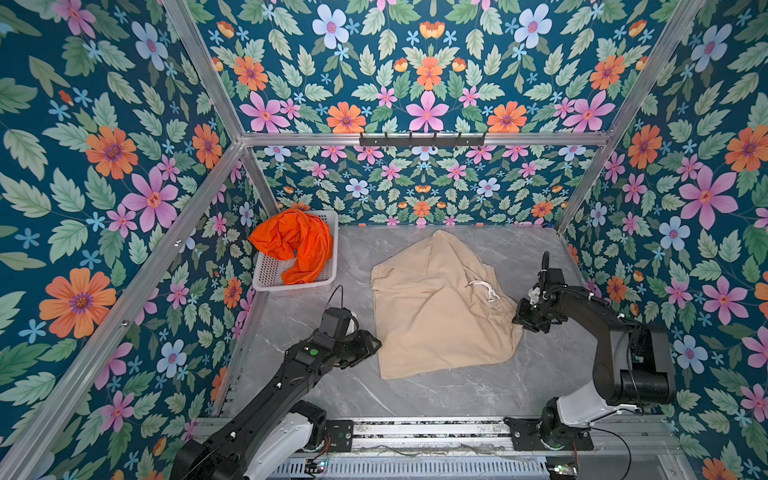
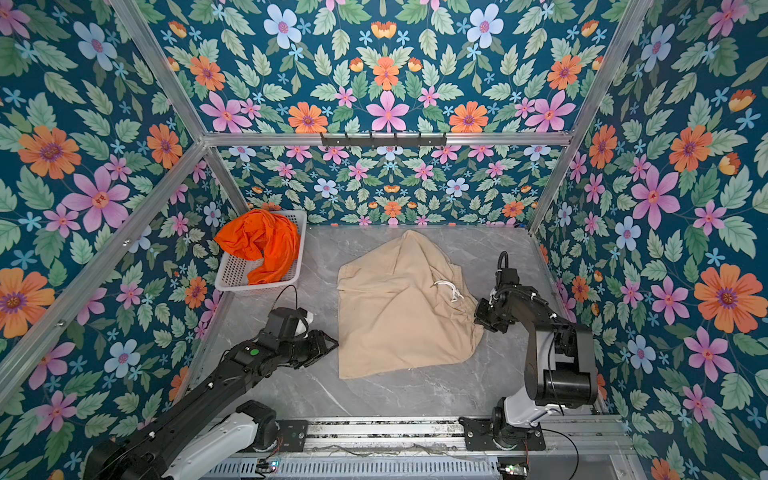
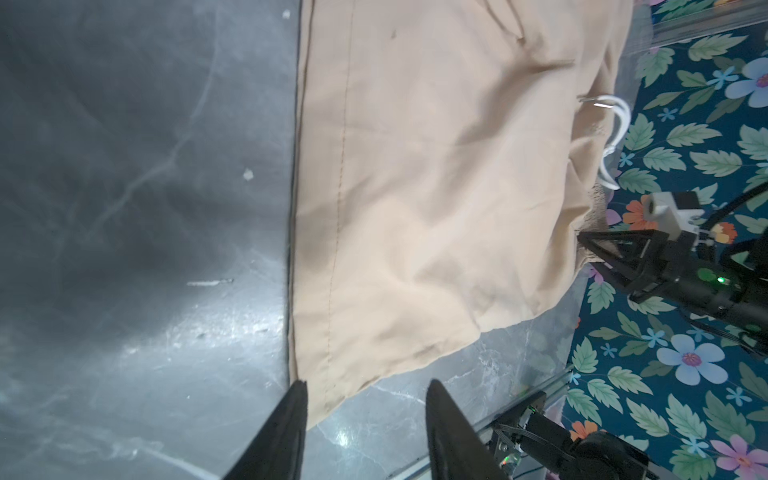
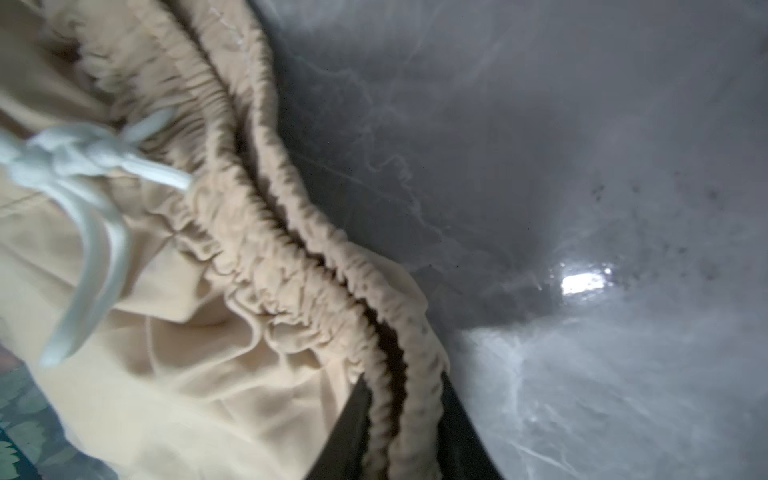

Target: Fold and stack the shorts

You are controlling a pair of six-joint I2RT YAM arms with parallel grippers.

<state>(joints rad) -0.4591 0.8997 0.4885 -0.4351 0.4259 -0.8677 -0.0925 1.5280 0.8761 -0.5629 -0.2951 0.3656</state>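
Observation:
The beige shorts (image 1: 436, 316) (image 2: 395, 320) lie spread on the grey marble table, with a white drawstring (image 1: 486, 289) near the gathered waistband. My right gripper (image 1: 518, 319) (image 2: 478, 319) (image 4: 404, 380) is closing on that waistband (image 4: 291, 266) at the cloth's right edge. My left gripper (image 1: 376, 345) (image 2: 334, 344) (image 3: 365, 384) stands open at the left hem, and the near corner of the shorts (image 3: 399, 208) reaches just between its fingers. The orange shorts (image 1: 297, 245) (image 2: 262, 245) sit crumpled in the basket.
A white perforated basket (image 1: 272, 272) (image 2: 232, 272) stands at the back left against the floral wall. A black hook rail (image 1: 422, 139) hangs on the back bar. An aluminium rail (image 1: 424, 432) with both arm bases runs along the front edge.

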